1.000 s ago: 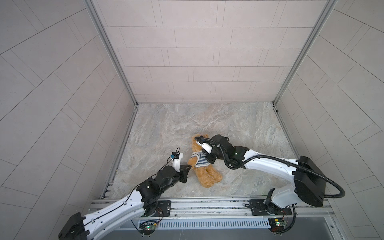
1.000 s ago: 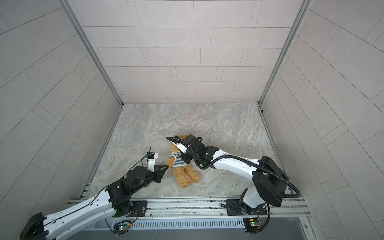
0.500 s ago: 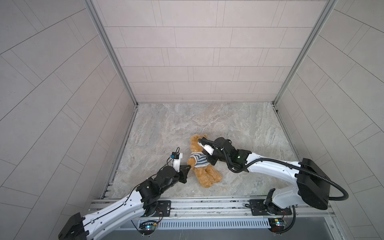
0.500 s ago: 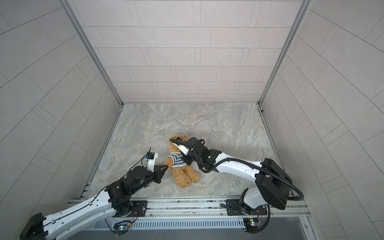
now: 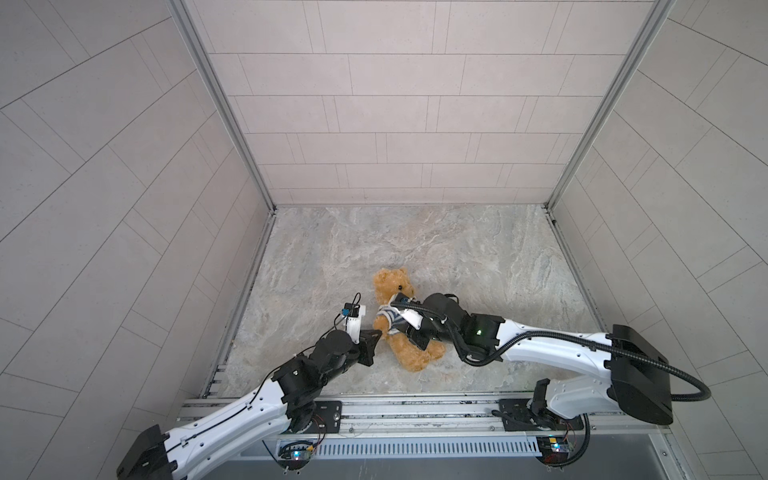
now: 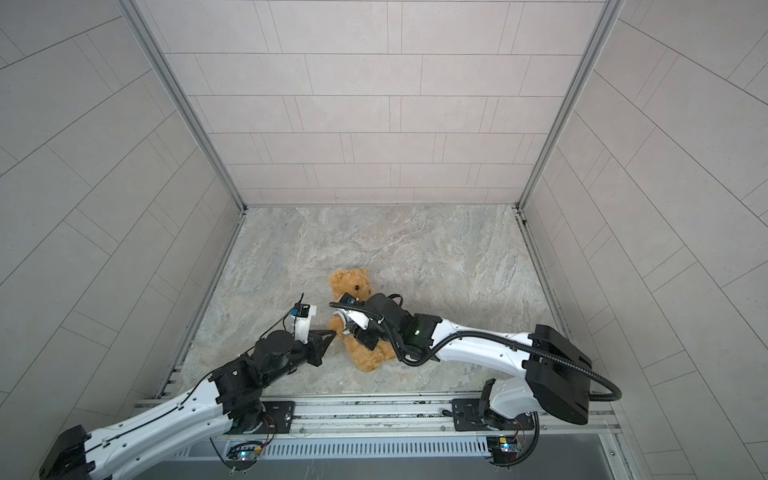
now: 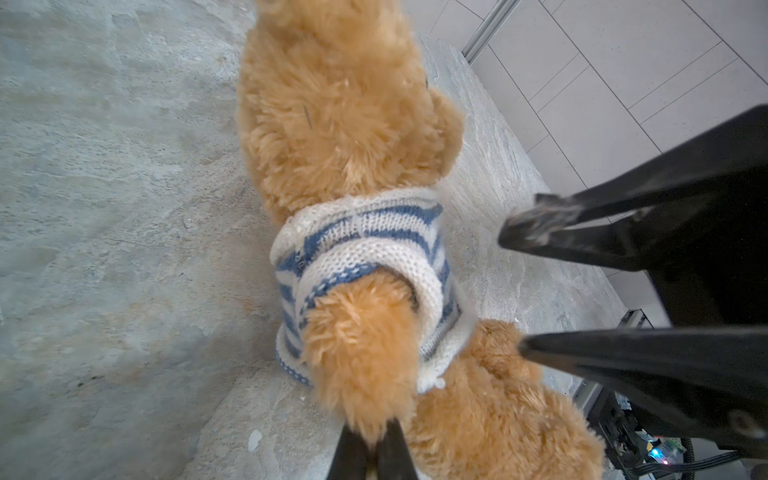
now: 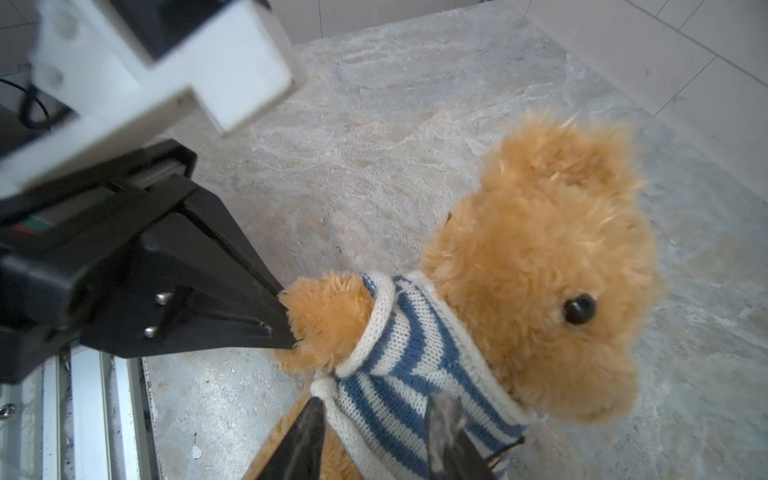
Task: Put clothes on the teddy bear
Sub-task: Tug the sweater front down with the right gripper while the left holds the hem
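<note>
You look down into a booth closed on three sides by pale tiled walls (image 5: 395,104), with aluminium corner posts (image 5: 222,104). The floor (image 5: 457,249) is a mottled grey-and-tan stone-look slab under soft, even light. An aluminium rail (image 5: 415,411) and a slotted vent strip (image 5: 415,449) line the near edge.

even soft daylight; wrist views blur close-up.
</note>
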Tool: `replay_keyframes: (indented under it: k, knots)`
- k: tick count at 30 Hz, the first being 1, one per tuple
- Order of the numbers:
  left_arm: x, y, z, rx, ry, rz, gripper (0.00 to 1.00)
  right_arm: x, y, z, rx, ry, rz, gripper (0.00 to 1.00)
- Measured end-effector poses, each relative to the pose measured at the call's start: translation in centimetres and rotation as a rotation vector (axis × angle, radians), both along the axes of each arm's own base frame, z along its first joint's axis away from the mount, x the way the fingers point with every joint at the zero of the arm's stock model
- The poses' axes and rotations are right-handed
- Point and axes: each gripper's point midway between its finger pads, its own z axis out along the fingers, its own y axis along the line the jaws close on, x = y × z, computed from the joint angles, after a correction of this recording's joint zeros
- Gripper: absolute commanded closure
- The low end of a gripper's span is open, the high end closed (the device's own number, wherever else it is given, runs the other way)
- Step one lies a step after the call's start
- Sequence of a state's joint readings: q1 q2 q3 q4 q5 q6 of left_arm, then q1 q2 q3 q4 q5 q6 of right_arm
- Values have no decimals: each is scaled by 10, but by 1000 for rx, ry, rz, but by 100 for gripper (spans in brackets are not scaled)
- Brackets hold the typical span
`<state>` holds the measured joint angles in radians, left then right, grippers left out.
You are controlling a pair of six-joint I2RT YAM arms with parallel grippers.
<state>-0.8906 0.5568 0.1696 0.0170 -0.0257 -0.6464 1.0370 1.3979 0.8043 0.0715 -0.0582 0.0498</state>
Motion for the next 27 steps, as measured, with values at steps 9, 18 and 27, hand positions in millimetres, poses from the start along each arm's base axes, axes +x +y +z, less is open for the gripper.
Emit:
replay_keyframes:
  k: [9,18,27]
  knots:
    - [4,-3,3,-24,95,-13,100,18,1,-39,-20,39,-122,73]
    - [-3,-4,16,-101,131,-73,100,29,-12,-47,50,30,-203,77]
    - [-6,-9,21,-162,171,-98,100,34,-24,-45,73,22,-247,77]
